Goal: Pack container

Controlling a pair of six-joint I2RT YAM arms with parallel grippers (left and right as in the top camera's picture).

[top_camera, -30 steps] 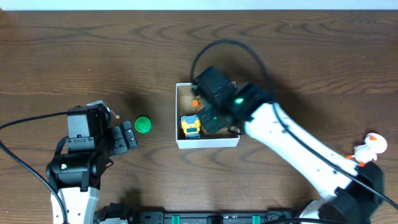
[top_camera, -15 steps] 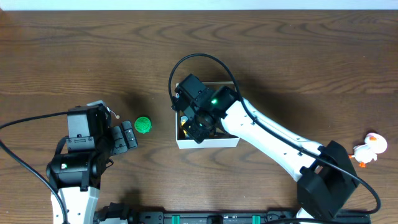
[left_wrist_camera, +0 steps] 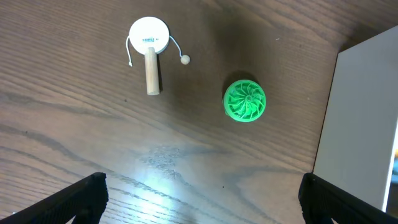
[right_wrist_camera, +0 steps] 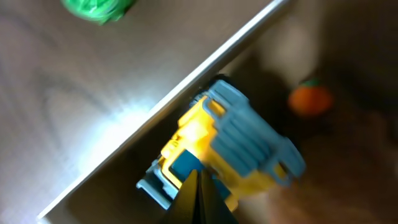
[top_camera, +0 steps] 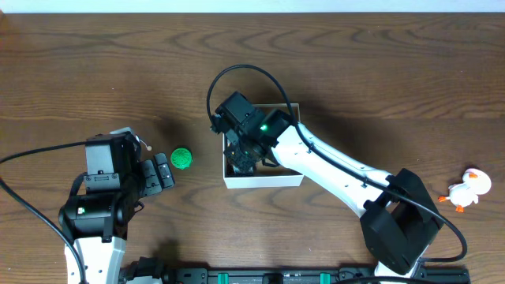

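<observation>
Now right gripper [right_wrist_camera: 198, 190], clenched empty, sits over toy truck [right_wrist_camera: 245, 146] in container [top_camera: 264, 180], likely nudging it aside; left gripper [left_wrist_camera: 202, 194] spread wide, idle.

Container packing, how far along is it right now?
Done: a yellow-and-blue truck and an orange piece lie in the container. In hand: the right gripper hovers over the truck. To go: the green disc, duck and wooden drum sit outside.

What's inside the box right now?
A yellow-and-blue toy lies against the box wall, with a small orange thing near it, per the right wrist view. Overhead, the right arm covers most of the floor, so anything else is hidden.
</observation>
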